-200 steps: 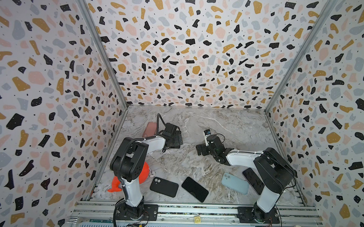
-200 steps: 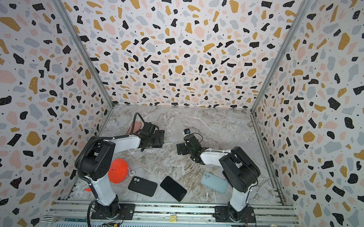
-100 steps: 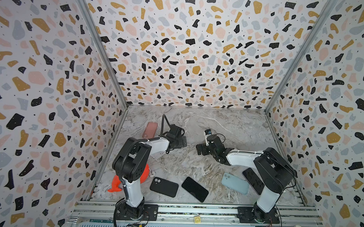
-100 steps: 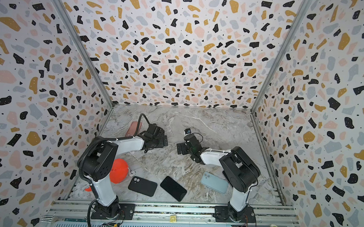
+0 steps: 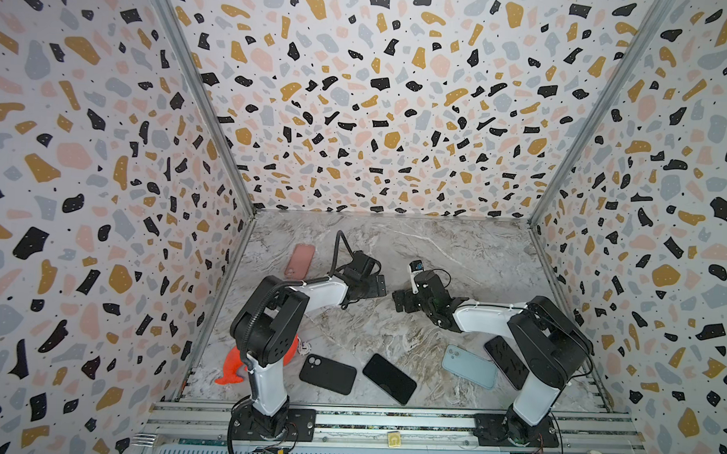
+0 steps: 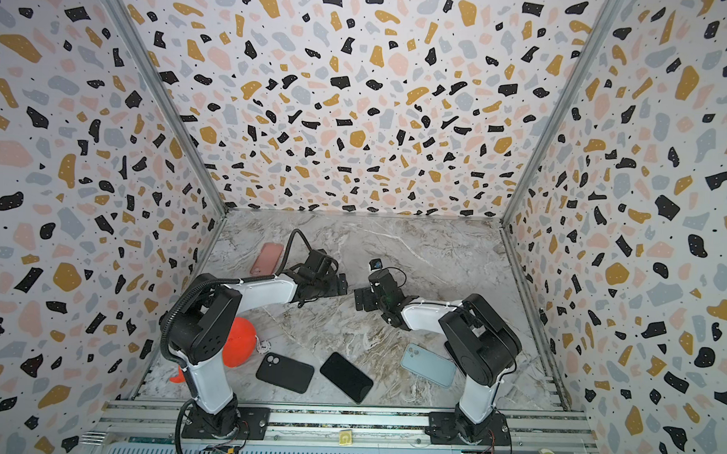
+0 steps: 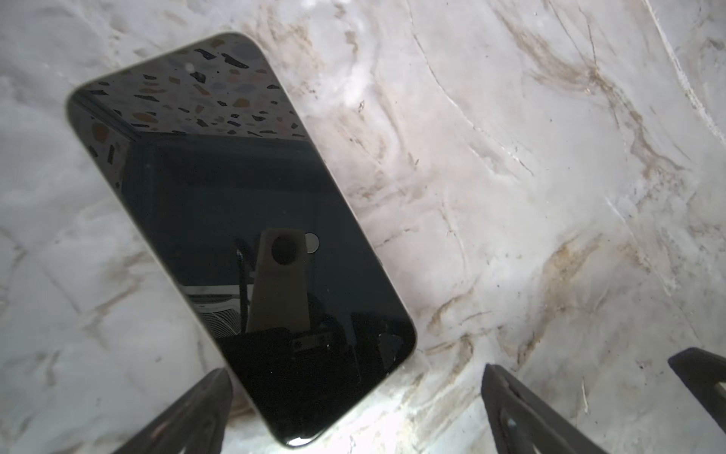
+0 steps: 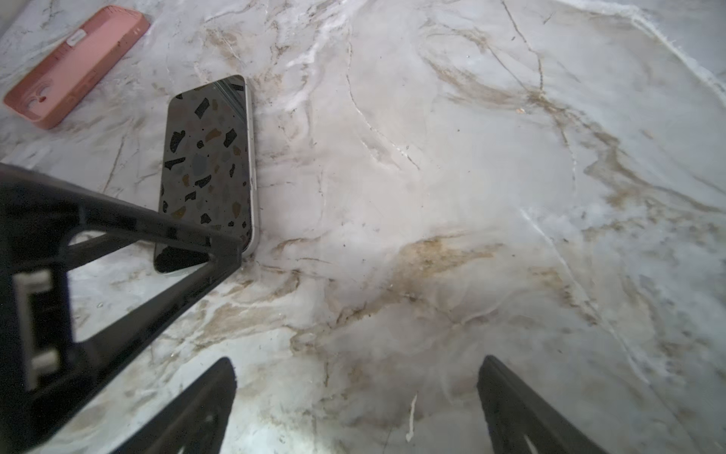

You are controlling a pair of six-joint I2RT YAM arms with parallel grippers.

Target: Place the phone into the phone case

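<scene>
A phone [image 7: 235, 236] with a pale rim lies screen up on the marble floor; the right wrist view also shows the phone [image 8: 208, 169]. In both top views my left gripper hides it. My left gripper [image 7: 355, 371] hangs open just over the phone's near corner, gripping nothing, at mid floor in a top view [image 5: 370, 284]. A pink phone case [image 5: 299, 259] lies flat behind it near the left wall, also seen as the pink case [image 8: 74, 67] beyond the phone. My right gripper [image 8: 356, 361] is open over bare marble, facing the left gripper [image 5: 401, 300].
Along the front lie a black case [image 5: 327, 374], a black phone [image 5: 389, 378], a light blue case [image 5: 469, 366] and another black phone [image 5: 507, 362] beside the right arm's base. An orange object [image 5: 232, 365] sits behind the left arm's base. Patterned walls enclose the floor.
My left arm has swung right toward the middle, uncovering the pink case. The right arm has stayed almost still.
</scene>
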